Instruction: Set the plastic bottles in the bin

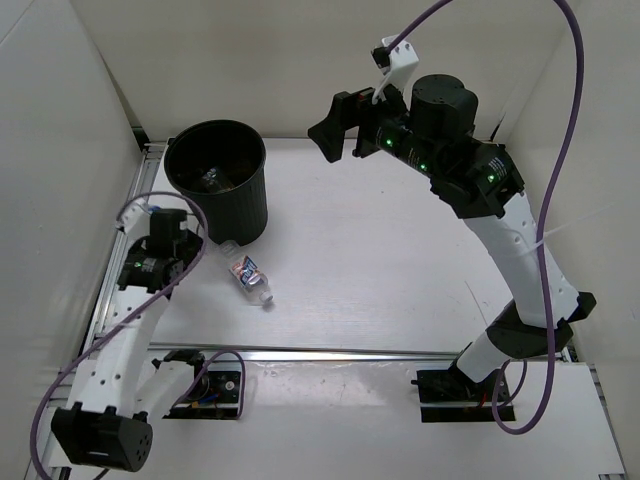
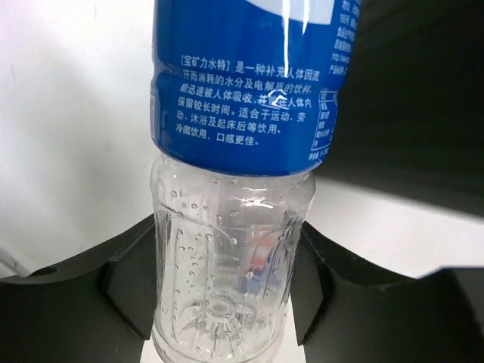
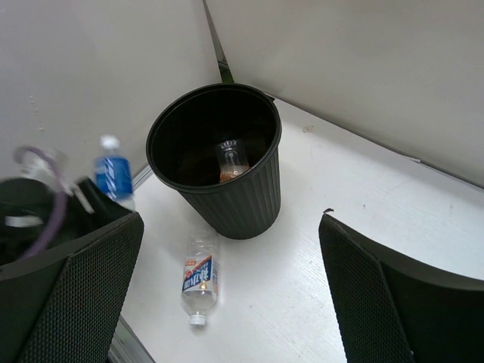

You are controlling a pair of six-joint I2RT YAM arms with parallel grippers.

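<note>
The black bin (image 1: pixel 218 178) stands at the back left; it also shows in the right wrist view (image 3: pixel 227 193). A bottle with an orange tint (image 3: pixel 232 160) lies inside it. My left gripper (image 1: pixel 192 243) is shut on the blue-label bottle (image 2: pixel 246 91), held upright beside the bin's left side, and that bottle also shows in the right wrist view (image 3: pixel 114 174). The jaws (image 2: pixel 223 295) press its clear lower part. The red-white-blue-label bottle (image 1: pixel 250 278) lies on the table in front of the bin. My right gripper (image 1: pixel 335 128) is open and empty, high up to the right of the bin.
White walls close in the table on the left, back and right. A metal rail (image 1: pixel 120 240) runs along the left edge. The bin's black wall (image 2: pixel 408 113) is close on the right of the left gripper.
</note>
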